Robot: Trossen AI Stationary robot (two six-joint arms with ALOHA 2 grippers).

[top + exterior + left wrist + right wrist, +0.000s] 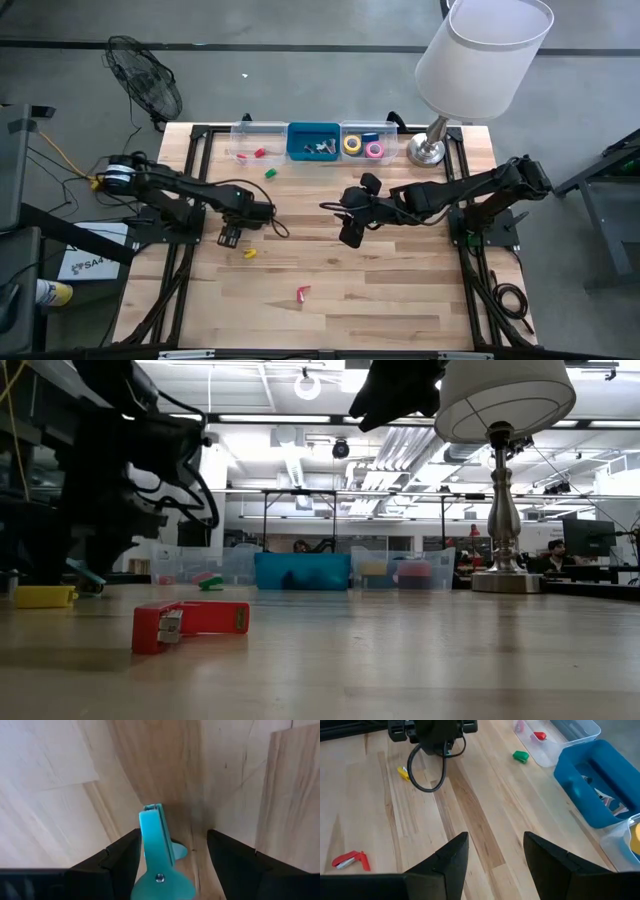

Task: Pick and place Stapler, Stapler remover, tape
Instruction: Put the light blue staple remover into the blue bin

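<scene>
The teal stapler remover (159, 855) sits between the left hand's (172, 852) spread fingers; the right hand (492, 855) hangs open, empty.

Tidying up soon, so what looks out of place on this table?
Three small pieces lie loose outside the bins: a red one near the front, a yellow one by the left gripper, a green one.
</scene>
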